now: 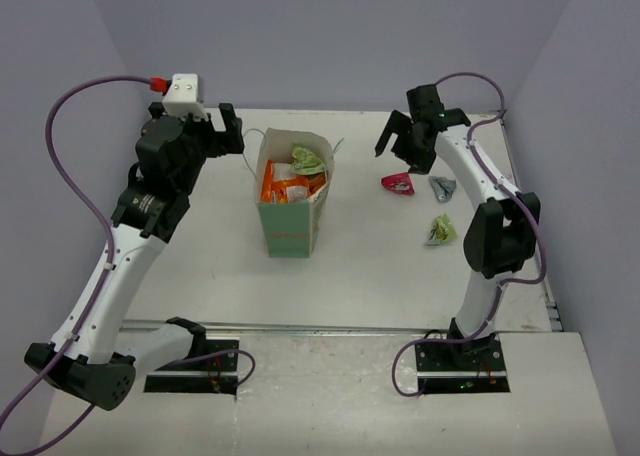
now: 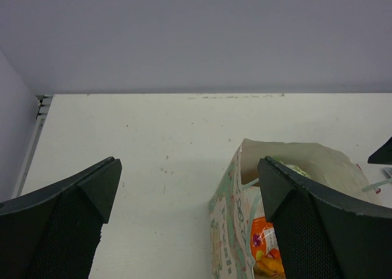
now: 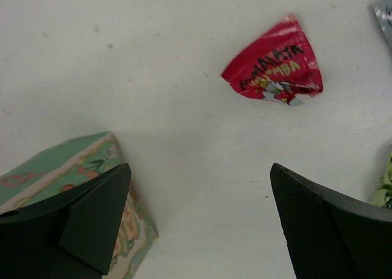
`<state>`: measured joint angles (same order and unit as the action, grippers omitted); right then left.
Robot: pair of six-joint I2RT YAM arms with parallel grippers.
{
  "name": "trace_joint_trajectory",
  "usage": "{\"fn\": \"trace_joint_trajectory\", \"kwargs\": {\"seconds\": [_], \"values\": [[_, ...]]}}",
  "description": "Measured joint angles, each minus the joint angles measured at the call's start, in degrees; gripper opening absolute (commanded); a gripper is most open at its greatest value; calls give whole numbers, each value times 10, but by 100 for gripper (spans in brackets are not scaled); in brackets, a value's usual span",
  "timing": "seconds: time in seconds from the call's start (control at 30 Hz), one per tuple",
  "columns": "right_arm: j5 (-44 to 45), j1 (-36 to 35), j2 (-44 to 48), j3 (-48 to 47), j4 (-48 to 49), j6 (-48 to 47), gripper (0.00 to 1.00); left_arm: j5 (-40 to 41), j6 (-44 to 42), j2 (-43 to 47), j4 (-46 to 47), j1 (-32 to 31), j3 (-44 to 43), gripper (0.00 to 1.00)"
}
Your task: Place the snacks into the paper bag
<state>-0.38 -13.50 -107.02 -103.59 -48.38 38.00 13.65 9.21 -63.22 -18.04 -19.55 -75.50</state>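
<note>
at centre, paper bag [image 1: 290, 226] upright

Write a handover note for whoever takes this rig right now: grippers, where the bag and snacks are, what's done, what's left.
Left gripper: open, empty, hovering just left of the paper bag.
Right gripper: open, empty, above the table between the bag and the red packet.
Done: the orange pouches and the top green packet are inside the upright bag.
Left: the red packet, grey packet and loose green packet lie on the table to the bag's right, near the right arm. The red one is probably the easiest next pick.
</note>
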Motion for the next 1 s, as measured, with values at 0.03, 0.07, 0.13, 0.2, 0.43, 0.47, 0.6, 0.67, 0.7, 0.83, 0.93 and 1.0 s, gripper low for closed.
{"fn": "trace_joint_trajectory", "kwargs": {"seconds": [0.03, 0.07, 0.13, 0.2, 0.43, 0.47, 0.6, 0.67, 0.7, 0.83, 0.93, 1.0], "values": [[6, 0, -12, 7, -6, 3, 99, 0, 0, 1, 1, 0, 1, 100], [14, 0, -30, 16, -16, 8, 99, 0, -1, 2, 2, 0, 2, 100], [24, 0, -48, 22, -25, 14, 99, 0, -3, 4, 3, 0, 4, 100], [35, 1, -67, 24, -37, 20, 99, 0, -5, 6, 4, 0, 4, 100], [59, 7, -116, 22, -75, 44, 99, 0, -9, 12, 9, -2, 4, 100], [60, 9, -121, 24, -75, 47, 99, -2, -9, 12, 10, -2, 4, 100], [72, 15, -132, 27, -75, 59, 98, -16, -11, 13, 12, -11, 4, 100], [78, 18, -139, 27, -75, 64, 88, -22, -14, 14, 12, -18, 4, 100], [83, 20, -145, 27, -75, 67, 81, -25, -15, 14, 12, -22, 4, 100], [102, 26, -165, 25, -76, 78, 75, -30, -20, 14, 12, -28, 4, 100], [113, 29, -183, 9, -77, 79, 73, -30, -23, 14, 12, -30, 4, 100], [116, 30, -193, -7, -77, 79, 71, -30, -24, 14, 12, -30, 4, 100]]}}
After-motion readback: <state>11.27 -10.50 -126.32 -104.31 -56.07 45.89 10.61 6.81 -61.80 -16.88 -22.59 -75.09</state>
